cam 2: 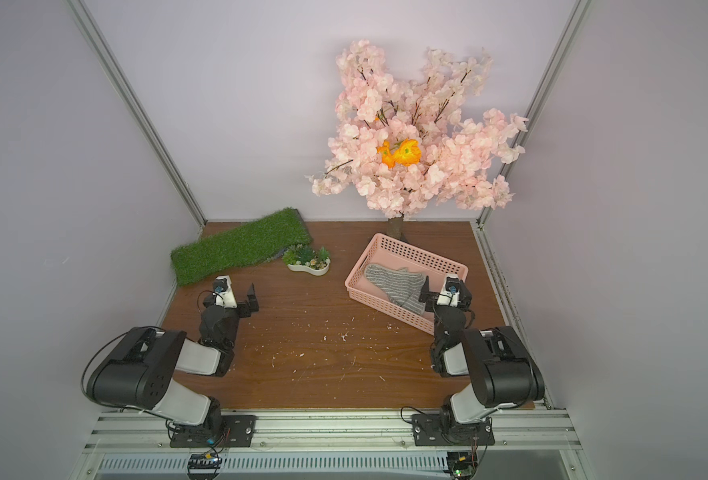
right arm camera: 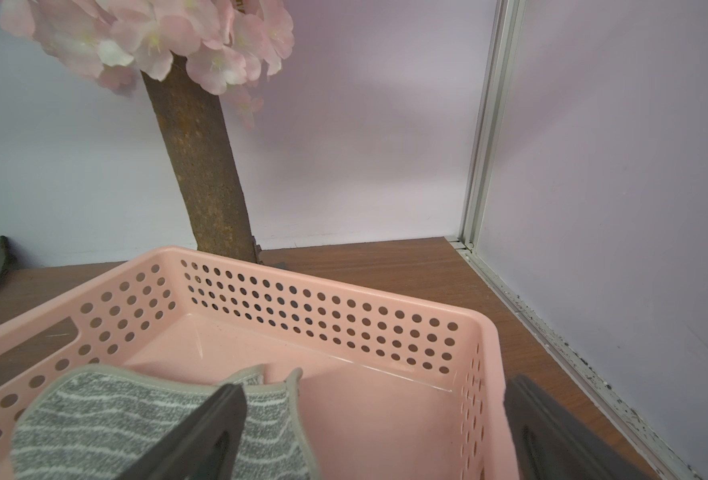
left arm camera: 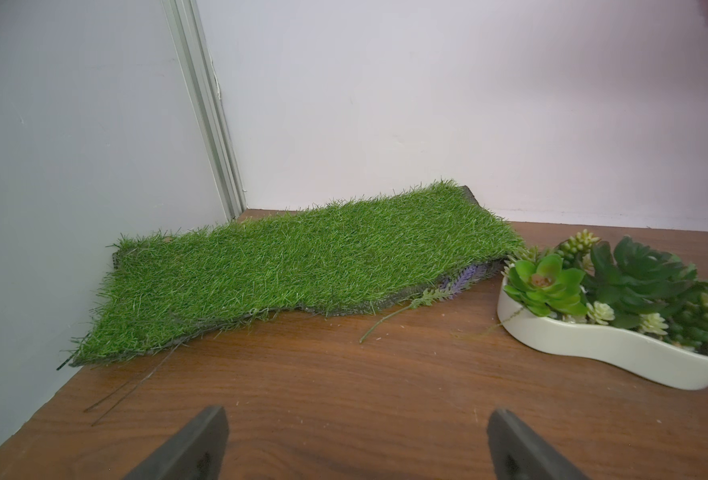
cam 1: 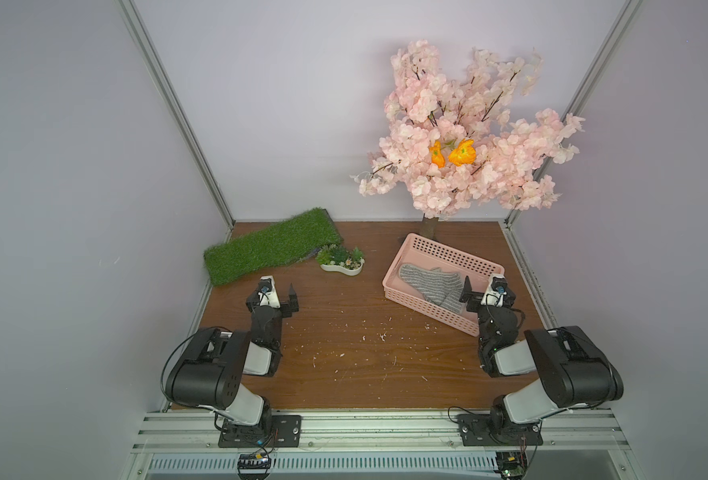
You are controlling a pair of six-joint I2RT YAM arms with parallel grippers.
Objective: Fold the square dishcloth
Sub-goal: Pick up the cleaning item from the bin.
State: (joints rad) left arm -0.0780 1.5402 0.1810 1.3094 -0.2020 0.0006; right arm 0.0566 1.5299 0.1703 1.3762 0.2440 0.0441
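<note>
The square dishcloth (cam 1: 431,282) (cam 2: 393,286), grey with thin whitish stripes and a plain hem, lies crumpled inside the pink basket (cam 1: 447,249) (cam 2: 414,249) at the right of the table. My right gripper (cam 1: 485,293) (cam 2: 443,296) hovers over the basket's near right corner, open and holding nothing. In the right wrist view one finger hangs above the dishcloth (right arm camera: 94,424) and the other is outside the basket wall (right arm camera: 344,299), with the right gripper (right arm camera: 375,388) spanning that wall. My left gripper (cam 1: 277,297) (cam 2: 236,297) (left arm camera: 356,415) stands open and empty over bare wood at the left.
A green grass mat (cam 1: 269,249) (left arm camera: 302,266) lies at the back left. A white dish of succulents (cam 1: 341,264) (left arm camera: 614,345) sits beside it. A pink blossom tree (cam 1: 468,137) stands behind the basket, its trunk (right arm camera: 202,166) close to the rim. Walls enclose three sides.
</note>
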